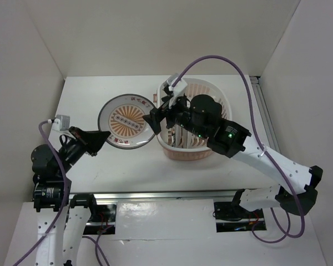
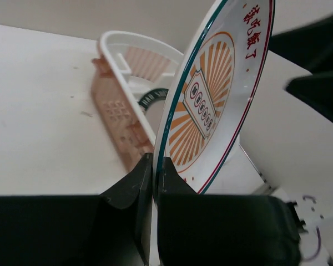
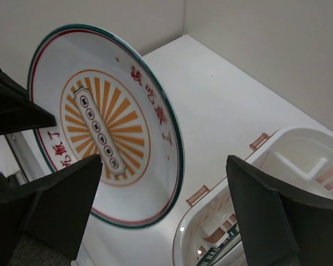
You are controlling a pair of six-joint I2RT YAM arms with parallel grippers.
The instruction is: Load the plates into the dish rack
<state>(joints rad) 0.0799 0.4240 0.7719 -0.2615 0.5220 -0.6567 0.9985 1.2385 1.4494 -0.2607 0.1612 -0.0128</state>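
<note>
The plate with the orange sunburst centre (image 1: 127, 119) is held roughly flat above the table, left of the dish rack (image 1: 211, 91). My left gripper (image 1: 102, 138) is shut on its lower left rim; the left wrist view shows the jaws (image 2: 154, 166) pinching the rim of this plate (image 2: 211, 94). My right gripper (image 1: 155, 119) is open at the plate's right edge. In the right wrist view its fingers (image 3: 44, 205) stand wide apart, with the plate (image 3: 100, 122) partly between them, not touched. A green-lettered plate (image 2: 152, 98) stands inside the rack (image 2: 122, 105). The third plate is hidden.
The rack (image 3: 299, 160) stands at the back right of the white table, and my right arm reaches over it. White walls close in the back and both sides. A metal rail (image 1: 172, 195) runs along the near edge. A purple cable (image 1: 233, 64) arches over the rack.
</note>
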